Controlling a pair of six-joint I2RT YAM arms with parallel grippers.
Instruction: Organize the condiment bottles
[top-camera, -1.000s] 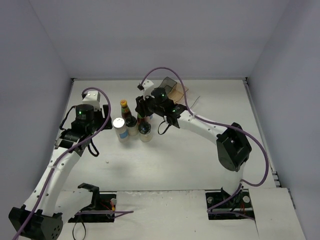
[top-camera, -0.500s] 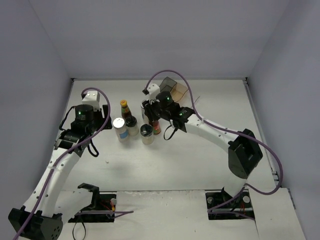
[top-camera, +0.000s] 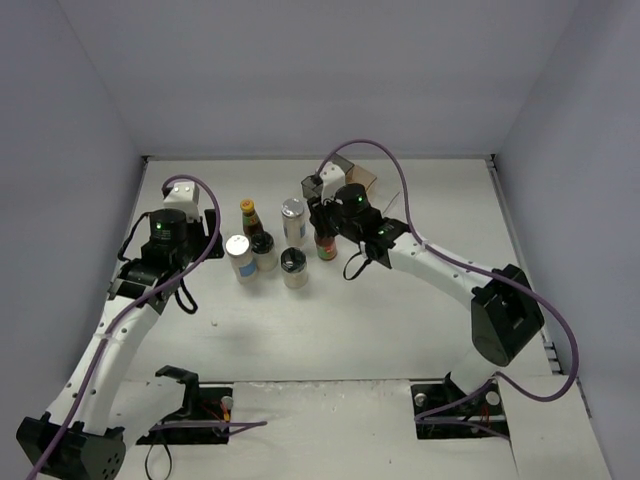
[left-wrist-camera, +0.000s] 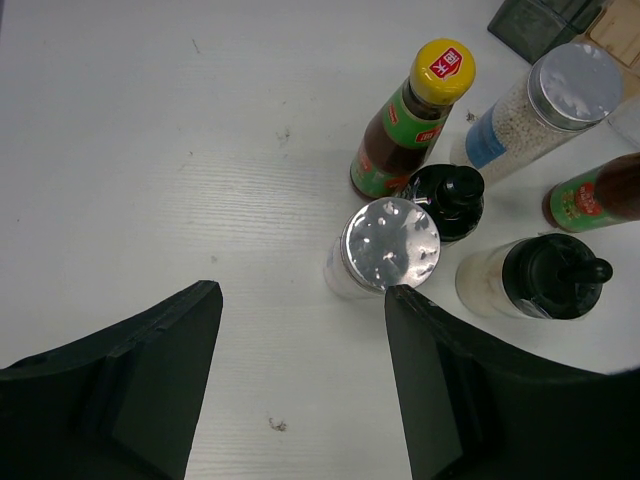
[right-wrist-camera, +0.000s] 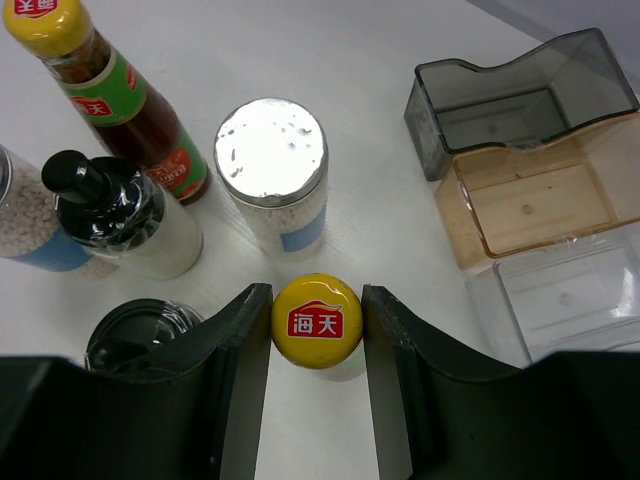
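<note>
My right gripper is shut on the yellow cap of a dark sauce bottle, just right of the cluster. The second sauce bottle stands at the cluster's back left. One silver-lidded shaker stands left of the held bottle, the other at the left front. Two black-topped jars stand between them. My left gripper is open and empty, over bare table just left of the near shaker.
The clear and smoky stepped rack stands right behind my right gripper; it shows in the right wrist view at upper right. Grey walls close the table on three sides.
My right gripper has carried the sauce bottle rightward out of the cluster's middle, uncovering the rear silver-lidded shaker. The left arm has not moved.
</note>
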